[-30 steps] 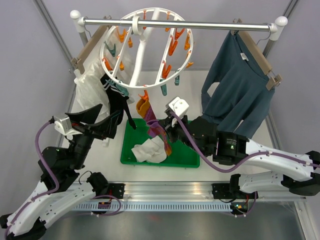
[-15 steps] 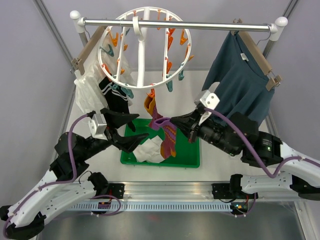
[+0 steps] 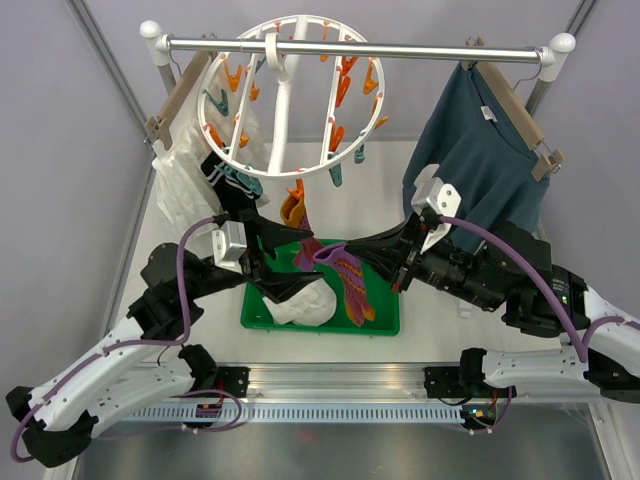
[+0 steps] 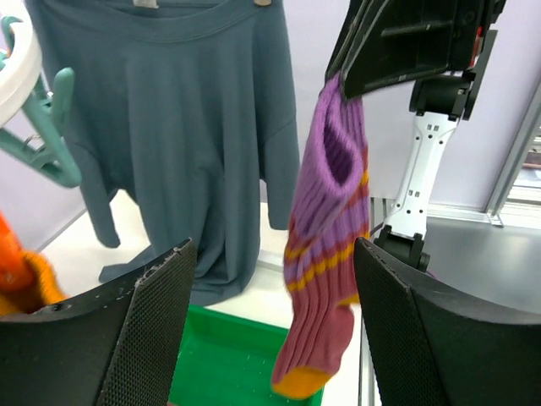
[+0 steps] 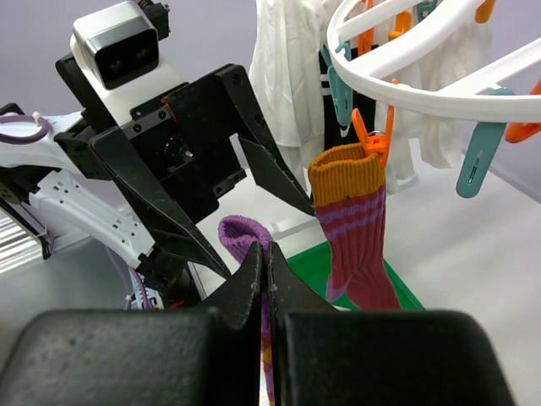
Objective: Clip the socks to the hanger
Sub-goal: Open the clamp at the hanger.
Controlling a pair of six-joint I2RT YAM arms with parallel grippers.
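The white ring hanger [image 3: 290,95] hangs from the rail with orange and teal clips; it also shows in the right wrist view [image 5: 406,89]. One maroon sock with an orange cuff [image 3: 293,212] [image 5: 355,220] hangs from an orange clip. Black striped socks [image 3: 225,180] are clipped at the ring's left. My right gripper [image 3: 338,252] [image 5: 264,262] is shut on the purple cuff of a maroon-and-orange sock [image 3: 352,282] [image 4: 330,254], which hangs above the green tray [image 3: 385,322]. My left gripper [image 3: 305,262] [image 4: 272,245] is open, facing that sock, just left of it. A white sock [image 3: 300,302] lies in the tray.
A teal-blue shirt [image 3: 480,170] hangs on a wooden hanger at the right of the rail [image 3: 420,48]. A white sheer garment [image 3: 183,190] hangs at the left. The rail's white posts stand at both back corners.
My right gripper has lifted the maroon-and-orange sock higher above the tray and drawn back to the right. My left gripper has swung in from the left, open, towards the sock.
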